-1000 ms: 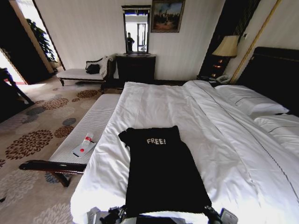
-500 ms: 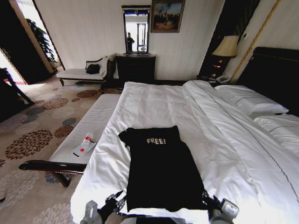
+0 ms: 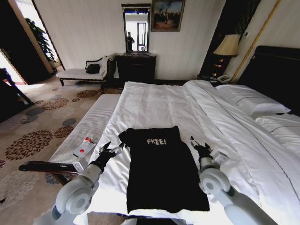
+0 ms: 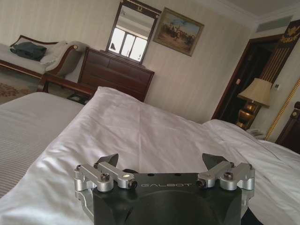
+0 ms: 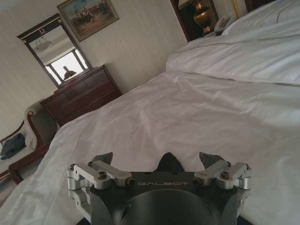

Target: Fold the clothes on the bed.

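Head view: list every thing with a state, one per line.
T-shirt: flat on bed, narrow, unheld.
Left gripper: jaws open, beside shirt's left edge.
Right gripper: jaws open, beside shirt's right edge.
Tube: lying on bench.
Lamp: cannot tell if lit.

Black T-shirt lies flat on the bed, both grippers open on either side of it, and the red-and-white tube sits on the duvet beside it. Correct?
Not quite. The tube lies on the bench beside the bed, as the head view shows. The rest holds: T-shirt flat, left gripper and right gripper open.
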